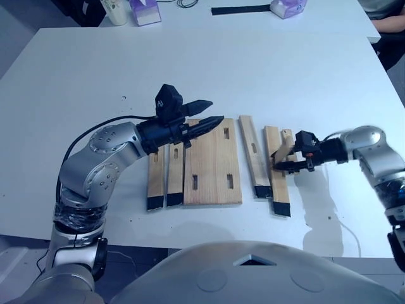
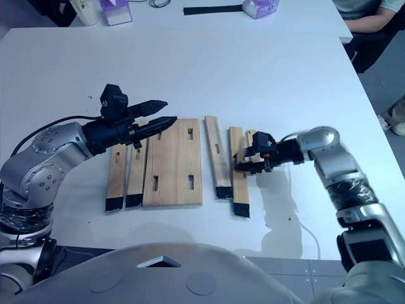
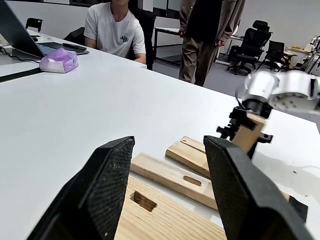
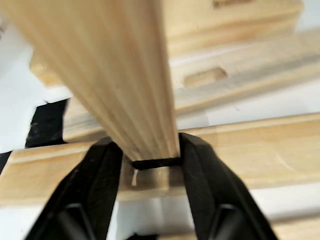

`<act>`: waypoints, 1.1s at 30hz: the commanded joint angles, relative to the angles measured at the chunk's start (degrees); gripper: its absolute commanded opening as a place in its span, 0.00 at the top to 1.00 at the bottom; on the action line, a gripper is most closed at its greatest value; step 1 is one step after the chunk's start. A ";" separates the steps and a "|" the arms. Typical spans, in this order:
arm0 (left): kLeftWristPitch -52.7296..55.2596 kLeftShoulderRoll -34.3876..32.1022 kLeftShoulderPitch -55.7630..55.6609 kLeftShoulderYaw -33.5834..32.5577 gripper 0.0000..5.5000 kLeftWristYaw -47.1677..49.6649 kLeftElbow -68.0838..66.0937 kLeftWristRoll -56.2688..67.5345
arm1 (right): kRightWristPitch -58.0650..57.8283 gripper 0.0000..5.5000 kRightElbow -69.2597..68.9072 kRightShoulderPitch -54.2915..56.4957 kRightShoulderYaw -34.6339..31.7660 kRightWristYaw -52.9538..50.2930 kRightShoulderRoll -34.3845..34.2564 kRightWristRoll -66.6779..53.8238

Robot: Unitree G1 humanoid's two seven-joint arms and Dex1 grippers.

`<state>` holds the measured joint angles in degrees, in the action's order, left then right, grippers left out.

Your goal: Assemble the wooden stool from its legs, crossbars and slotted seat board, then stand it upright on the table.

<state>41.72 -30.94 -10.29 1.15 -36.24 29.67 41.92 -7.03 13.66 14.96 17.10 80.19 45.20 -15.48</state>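
The slotted seat board (image 1: 212, 161) lies flat at centre frame, with two legs (image 1: 166, 177) just beside its left edge. The left gripper (image 1: 215, 110) hovers over the board's upper left corner, fingers wide apart and holding nothing. Right of centre, the right gripper (image 1: 282, 166) is clamped on a tilted crossbar (image 1: 285, 145) above the rightmost leg (image 1: 278, 187). All of it lies on a white bench (image 1: 95, 69).

White table (image 1: 190, 63) runs wide under and beyond the left claw (image 1: 214, 110). Past its far edge, second white table (image 1: 316, 19): black strip (image 1: 240, 9), purple tissue box (image 3: 59, 60), laptop (image 3: 15, 30). Farther off ahead of the claw, black office chairs (image 3: 248, 49) on grey floor (image 3: 220, 82). Light even, flat.
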 commanded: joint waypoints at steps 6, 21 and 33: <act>0.11 -0.73 0.10 -0.30 0.53 -0.26 0.19 -0.55 | -2.64 0.47 -3.22 -1.98 -4.87 -3.57 -1.01 -1.70; -0.63 -0.39 1.28 -1.10 0.53 -0.23 1.28 -0.46 | -22.00 0.47 -29.60 -1.86 -22.04 -7.35 3.87 -20.64; -0.47 0.05 -1.39 -0.04 0.53 -0.73 -0.95 -1.03 | -19.61 0.44 -28.94 2.90 -16.86 -24.57 -11.26 -17.53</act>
<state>41.28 -30.87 -10.37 0.53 -36.52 29.26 41.53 -27.66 -15.90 18.01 -0.57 56.46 35.10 -34.22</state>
